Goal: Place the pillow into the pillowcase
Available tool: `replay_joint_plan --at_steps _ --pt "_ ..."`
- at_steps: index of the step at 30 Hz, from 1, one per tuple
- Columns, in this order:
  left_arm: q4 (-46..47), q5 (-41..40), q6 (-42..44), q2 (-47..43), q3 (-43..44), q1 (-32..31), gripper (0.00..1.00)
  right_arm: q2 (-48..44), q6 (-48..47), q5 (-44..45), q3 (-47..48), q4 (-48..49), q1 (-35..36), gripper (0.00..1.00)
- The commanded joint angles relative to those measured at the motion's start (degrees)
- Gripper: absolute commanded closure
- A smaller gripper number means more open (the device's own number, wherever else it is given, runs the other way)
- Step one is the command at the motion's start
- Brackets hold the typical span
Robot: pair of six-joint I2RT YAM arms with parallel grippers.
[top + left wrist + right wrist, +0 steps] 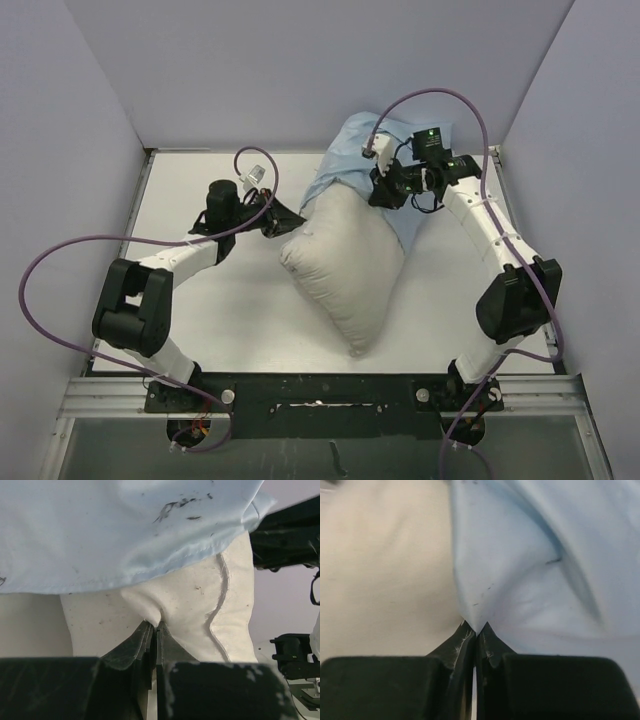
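1. LEFT ARM: The left arm (165,265) reaches from the near-left corner across the white tabletop (200,320) toward its middle, with a purple cable (60,255) looping off it.
2. LEFT GRIPPER: The left gripper (290,215) is clenched on a pinch of off-white cloth at the pillow's left side. Its wrist camera shows the dark fingers (142,637) pressed together on a small fold, just below the blue hem.
3. PILLOW: The plump off-white pillow (345,270) sits mid-tabletop, a little right of centre. One corner points at the near edge, and the far end is tucked inside the blue cloth.
4. PILLOWCASE: The wrinkled light blue pillowcase (355,155) lies by the far edge, right of centre, drawn over only the pillow's far end. Most of the pillow is bare. A few dark marks show on the cloth in the left wrist view.
5. RIGHT GRIPPER: The right gripper (383,190) is clenched on a fold of the pillowcase edge, where blue meets off-white at the pillow's far right side. Its wrist camera shows the fingertips (487,640) closed on a peak of blue fabric, with the pillow just to the left.
6. RIGHT ARM: The right arm (495,240) rises from the near-right corner and reaches in over the table to the pillowcase.
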Motion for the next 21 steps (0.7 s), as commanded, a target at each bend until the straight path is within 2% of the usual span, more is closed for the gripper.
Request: replay_joint_plan --at_steps 1,4,6,7,9,10,12,16,21 --pt "1.77 2.8 2.02 2.81 6.66 1.52 1.0 -1.65 -3.74 -22.52 8.14 -4.98 8.18 1.0" --pt "0.02 3.48 3.17 4.92 10.28 2.08 1.0 -0.98 -5.12 -36.8 12.7 -9.03 14.84 1.0" --pt "-0.34 3.39 3.43 6.08 11.62 2.05 1.0 -0.1 -1.43 -38.94 12.89 -6.91 17.22 1.0" --pt "-0.34 3.25 3.37 6.51 11.9 2.05 1.0 0.45 1.13 -36.52 11.94 -4.4 17.58 1.0" --pt "-0.24 2.56 3.39 6.78 11.75 2.05 1.0 1.68 5.01 -26.34 9.88 -0.75 16.9 1.0" --pt "-0.18 2.03 3.54 6.56 11.3 2.12 1.0 2.38 6.94 -21.28 8.85 0.73 15.6 1.0" --pt "-1.03 0.77 4.37 5.41 10.39 2.51 1.0 3.83 10.74 -16.92 7.3 3.23 11.45 1.0" --pt "-12.27 -4.62 11.51 -0.05 10.7 5.61 0.65 4.23 14.17 -15.41 5.13 5.66 4.52 1.0" --pt "-34.42 -15.76 26.12 -10.43 14.56 13.26 0.22 2.83 15.67 -15.94 3.01 7.25 3.98 1.0"
